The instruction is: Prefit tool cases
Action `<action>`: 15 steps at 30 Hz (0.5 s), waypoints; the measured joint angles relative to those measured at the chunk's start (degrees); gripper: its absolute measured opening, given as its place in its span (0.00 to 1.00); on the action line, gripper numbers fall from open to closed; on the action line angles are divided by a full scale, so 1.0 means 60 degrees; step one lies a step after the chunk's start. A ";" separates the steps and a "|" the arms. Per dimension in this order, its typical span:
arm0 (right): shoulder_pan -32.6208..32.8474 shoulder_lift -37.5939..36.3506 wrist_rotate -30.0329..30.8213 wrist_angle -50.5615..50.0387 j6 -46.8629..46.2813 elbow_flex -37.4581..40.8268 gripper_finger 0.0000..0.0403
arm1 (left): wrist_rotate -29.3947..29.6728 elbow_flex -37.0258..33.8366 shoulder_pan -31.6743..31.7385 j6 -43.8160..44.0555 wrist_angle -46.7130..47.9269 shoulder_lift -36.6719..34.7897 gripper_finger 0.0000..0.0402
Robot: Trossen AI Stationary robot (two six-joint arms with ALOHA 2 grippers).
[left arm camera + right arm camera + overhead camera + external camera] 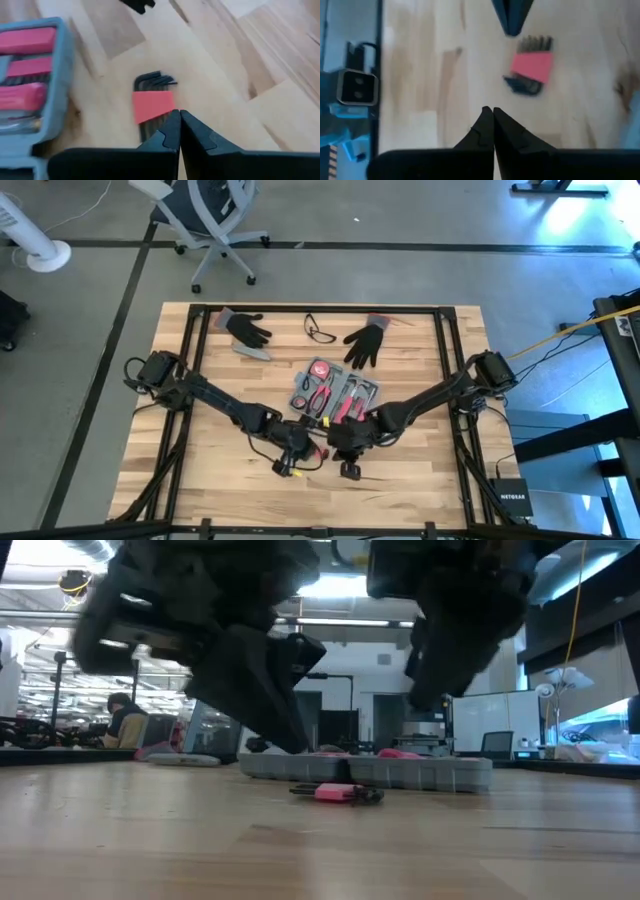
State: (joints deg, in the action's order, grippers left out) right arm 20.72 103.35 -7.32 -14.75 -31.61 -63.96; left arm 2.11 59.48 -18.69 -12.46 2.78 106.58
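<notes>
From above, the blue-grey tool case (334,394) lies open mid-desk (200,480), tools seated in its recesses; both arms fold inward just before it, the left pincer (291,463) and right pincer (349,468) clenched and empty. At desk level, a pink-sleeved hex key set (338,793) lies just in front of the case. Wrist views show it near both closed tips. The rigid, light plastic shell probably handles best by its rim.

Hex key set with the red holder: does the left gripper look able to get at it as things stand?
Probably yes. The hex key set lies on bare table just ahead of the shut left gripper, nothing between; it must open first.
</notes>
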 joint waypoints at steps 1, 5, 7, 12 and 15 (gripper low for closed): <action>0.0055 0.0000 0.0059 0.0167 -0.0066 -0.0004 0.00 | -0.0087 0.0005 -0.0047 -0.0033 -0.0038 0.0063 0.00; 0.0132 0.0000 0.0299 0.0524 -0.0455 -0.0007 0.00 | 0.0047 0.0011 -0.0108 0.0055 -0.0355 0.0520 0.00; 0.0132 0.0000 0.0362 0.0518 -0.0640 -0.0007 0.00 | 0.0459 0.0011 -0.0076 0.0237 -0.0595 0.0674 0.00; 0.0114 0.0000 0.0700 0.0529 -0.0904 -0.0007 0.00 | 0.1103 0.0011 0.0125 0.0219 -0.0779 0.0683 0.00; 0.0110 0.0000 0.0581 0.0433 -0.0911 -0.0007 0.00 | 0.1092 0.0011 0.0260 -0.0090 -0.0622 0.0683 0.00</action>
State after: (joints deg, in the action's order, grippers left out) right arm 21.39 103.35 -3.83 -12.15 -37.08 -64.01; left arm 8.67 59.55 -17.13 -13.00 -0.95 110.67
